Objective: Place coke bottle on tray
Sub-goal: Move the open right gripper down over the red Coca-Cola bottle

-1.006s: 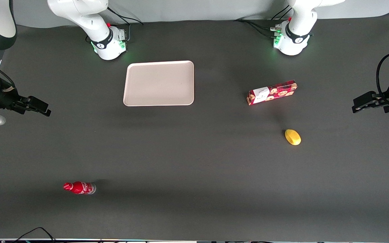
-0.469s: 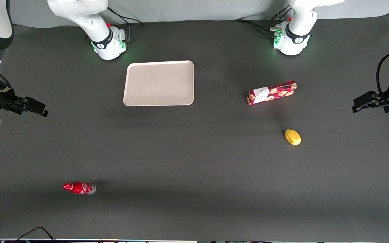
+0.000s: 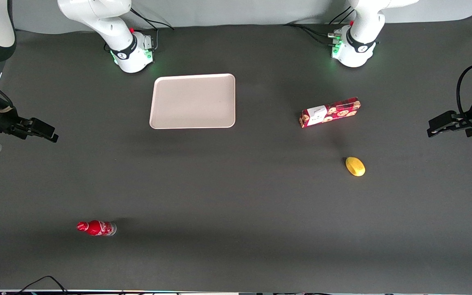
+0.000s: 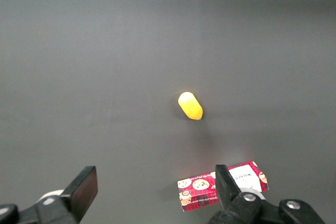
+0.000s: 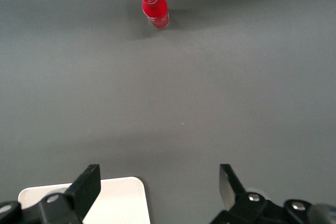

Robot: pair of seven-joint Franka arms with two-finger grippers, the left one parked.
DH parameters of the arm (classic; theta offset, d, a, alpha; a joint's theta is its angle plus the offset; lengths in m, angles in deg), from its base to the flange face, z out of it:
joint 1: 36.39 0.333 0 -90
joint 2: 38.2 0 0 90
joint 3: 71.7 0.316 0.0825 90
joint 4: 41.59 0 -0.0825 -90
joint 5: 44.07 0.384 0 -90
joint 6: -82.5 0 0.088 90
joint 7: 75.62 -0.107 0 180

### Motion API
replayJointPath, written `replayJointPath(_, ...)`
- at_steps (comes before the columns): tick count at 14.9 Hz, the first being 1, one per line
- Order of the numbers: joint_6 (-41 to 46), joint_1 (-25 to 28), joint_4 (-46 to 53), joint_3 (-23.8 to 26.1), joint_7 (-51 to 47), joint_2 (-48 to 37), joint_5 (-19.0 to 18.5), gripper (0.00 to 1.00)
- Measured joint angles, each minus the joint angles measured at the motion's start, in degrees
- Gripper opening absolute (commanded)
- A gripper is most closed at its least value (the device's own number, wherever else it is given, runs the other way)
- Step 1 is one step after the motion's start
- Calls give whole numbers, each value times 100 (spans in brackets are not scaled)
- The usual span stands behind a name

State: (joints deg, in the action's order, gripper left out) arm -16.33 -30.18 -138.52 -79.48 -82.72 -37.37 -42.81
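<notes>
Coke bottle [image 3: 96,228] stands upright on my table, well apart from the tray [image 3: 193,101]; my gripper [image 3: 41,130] hovers high, fingers spread, empty.

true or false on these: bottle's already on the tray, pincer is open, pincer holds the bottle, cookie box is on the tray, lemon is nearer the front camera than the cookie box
1. The coke bottle is on the tray. False: it stands on the table, well apart from the tray and nearer the front camera.
2. The pincer is open. True.
3. The pincer holds the bottle. False: it hangs empty, far from it.
4. The cookie box is on the tray. False: it lies on the table toward the parked arm's end.
5. The yellow lemon is nearer the front camera than the cookie box. True.
</notes>
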Motion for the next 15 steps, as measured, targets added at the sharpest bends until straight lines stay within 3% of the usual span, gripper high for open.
replayJointPath(5,-16,-4,289,0,5,316,0,100)
replayJointPath(10,-56,-5,1133,0,13,1243,-5,100)
replayJointPath(15,-895,-12,1788,0,96,2414,-5,100)
